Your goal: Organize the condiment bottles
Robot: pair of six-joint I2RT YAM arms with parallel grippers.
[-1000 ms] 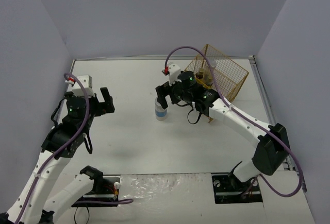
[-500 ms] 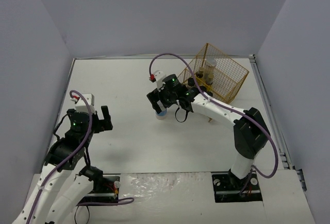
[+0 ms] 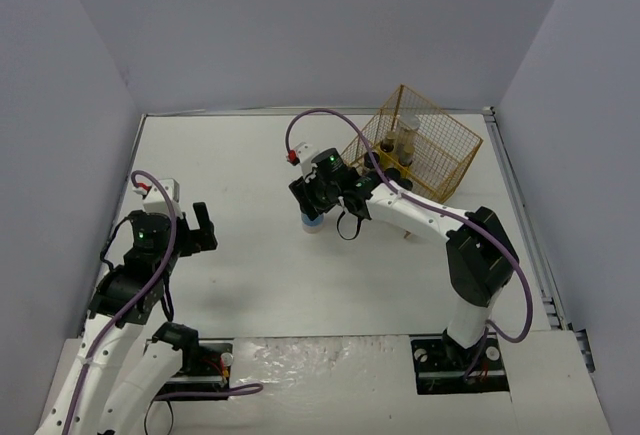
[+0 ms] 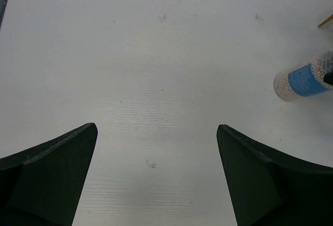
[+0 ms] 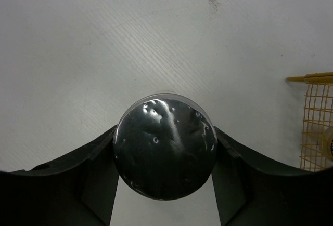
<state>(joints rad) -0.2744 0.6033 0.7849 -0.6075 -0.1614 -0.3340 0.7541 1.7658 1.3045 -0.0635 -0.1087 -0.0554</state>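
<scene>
Nearest the arm bases, the left gripper point(image 4: 156, 128) was held over the bare white table point(image 4: 156, 39), its jaws spread wide and nothing caught between them. Farther out, near the middle of the table, a black-lidded jar point(image 5: 165, 148) with a blue label was pinched at its lid by the right gripper point(image 5: 165, 132), one finger pressed against each side. The jar was kept upright; whether its base touched the table could not be told. From the left wrist view, the same jar was seen to be filled with small pale beads. Beyond it and to the right, toward the far corner, a gold wire basket point(image 3: 440, 150) was seen tipped at an angle, with more bottles point(image 3: 405, 141) gathered inside, their number not clear.
</scene>
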